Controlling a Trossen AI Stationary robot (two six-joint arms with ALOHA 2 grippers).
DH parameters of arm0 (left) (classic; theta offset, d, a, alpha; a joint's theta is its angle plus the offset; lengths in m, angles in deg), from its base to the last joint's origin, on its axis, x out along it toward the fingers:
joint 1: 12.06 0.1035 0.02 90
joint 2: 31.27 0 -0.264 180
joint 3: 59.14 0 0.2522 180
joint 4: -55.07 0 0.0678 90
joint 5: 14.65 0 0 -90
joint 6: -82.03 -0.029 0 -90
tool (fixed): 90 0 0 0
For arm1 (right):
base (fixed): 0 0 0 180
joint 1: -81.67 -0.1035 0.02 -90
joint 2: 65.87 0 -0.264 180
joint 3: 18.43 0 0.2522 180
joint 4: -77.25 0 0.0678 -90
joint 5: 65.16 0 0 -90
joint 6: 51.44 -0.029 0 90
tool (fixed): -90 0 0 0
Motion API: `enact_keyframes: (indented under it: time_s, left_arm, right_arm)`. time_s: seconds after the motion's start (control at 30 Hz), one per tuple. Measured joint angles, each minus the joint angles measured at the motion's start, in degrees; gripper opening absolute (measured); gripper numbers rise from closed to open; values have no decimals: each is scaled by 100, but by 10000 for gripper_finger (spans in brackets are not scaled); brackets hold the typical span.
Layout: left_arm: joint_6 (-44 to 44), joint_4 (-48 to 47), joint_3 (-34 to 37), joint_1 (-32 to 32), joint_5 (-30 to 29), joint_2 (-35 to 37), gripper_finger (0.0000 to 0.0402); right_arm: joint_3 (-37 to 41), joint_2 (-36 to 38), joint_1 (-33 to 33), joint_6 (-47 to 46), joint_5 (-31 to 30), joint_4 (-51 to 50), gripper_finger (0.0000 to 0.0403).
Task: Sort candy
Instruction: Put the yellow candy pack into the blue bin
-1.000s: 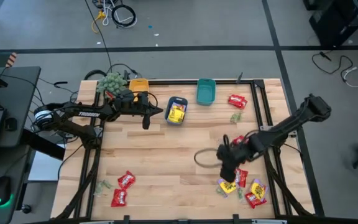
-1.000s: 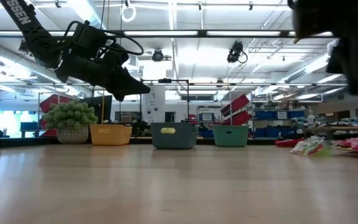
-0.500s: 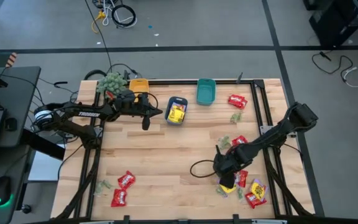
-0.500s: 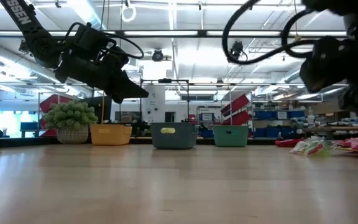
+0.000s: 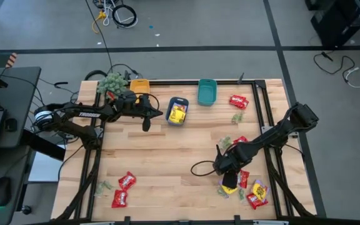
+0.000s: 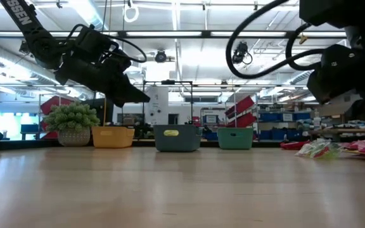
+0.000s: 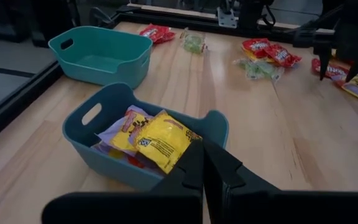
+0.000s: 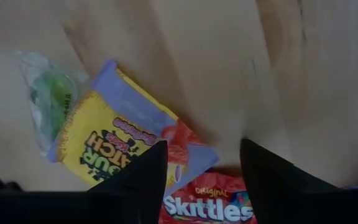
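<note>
My right gripper (image 5: pixel 225 170) hangs open, pointing down over the candy cluster by the table's near right corner. In the right wrist view its fingers (image 8: pixel 143 176) stand apart above a yellow packet (image 8: pixel 114 147), with a red Skittles packet (image 8: pixel 207 203) and a pale green packet (image 8: pixel 50 98) beside it, all flat on the wood. My left gripper (image 7: pixel 202 167) is shut and empty, held in the air just left of the blue bin (image 5: pixel 177 112), which holds yellow packets (image 7: pixel 163 140). More red packets (image 5: pixel 123 189) lie near the near left corner.
The orange bin (image 5: pixel 140 85) and the teal bin (image 5: pixel 207 91) stand along the far edge, next to the fuzzy green plant ball (image 5: pixel 111 82). A red packet (image 5: pixel 239 101) and a green one (image 5: pixel 236 117) lie at far right. A dark cable loop (image 5: pixel 202 169) hangs left of my right gripper.
My right arm has come down, and its gripper has turned a little, over the yellow packet. Its cable loop has swung left. The left arm has kept still.
</note>
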Motion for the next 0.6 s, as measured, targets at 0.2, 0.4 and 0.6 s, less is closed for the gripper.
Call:
enact_keyframes:
  time_s: [0.2,0.4,0.6]
  left_arm:
    - [-46,-34,2,-1,2,0,1]
    - [-46,-28,1,-1,1,0,1]
    - [-44,-6,2,-1,-49,0,1]
  right_arm:
    - [127,10,4,20,-2,86,125]
    - [142,15,-18,160,10,66,15]
    - [54,67,38,161,-111,-98,2]
